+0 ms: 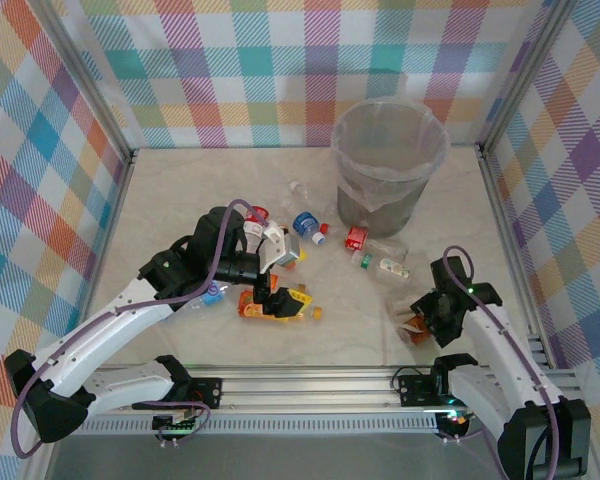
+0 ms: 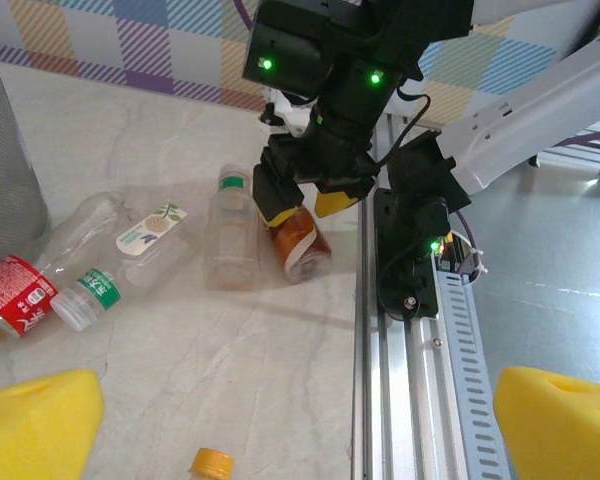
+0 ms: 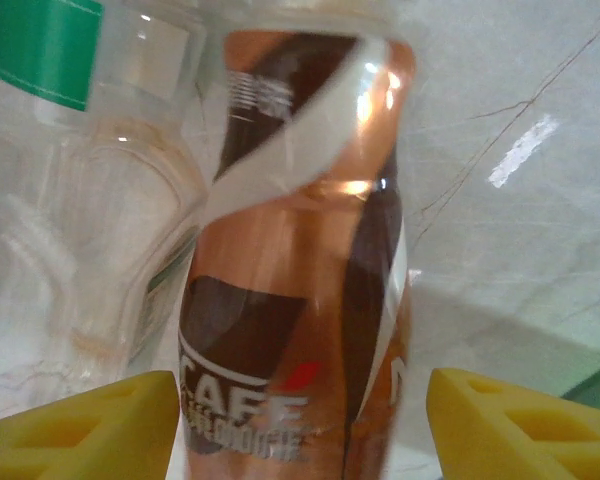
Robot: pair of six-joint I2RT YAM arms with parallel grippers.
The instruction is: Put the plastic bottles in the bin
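My right gripper is open, its yellow pads either side of a lying brown coffee bottle; the left pad is close to it, the right pad stands a little off. From above this right gripper hangs over that bottle near the table's front right. A clear green-labelled bottle lies right beside it. My left gripper is wide open over orange bottles, an orange cap just below its gap. The grey bin stands at the back right.
More bottles lie scattered mid-table: a blue-labelled one, a red-labelled one, clear ones, and one with a light-blue label by my left arm. The aluminium rail runs along the front edge.
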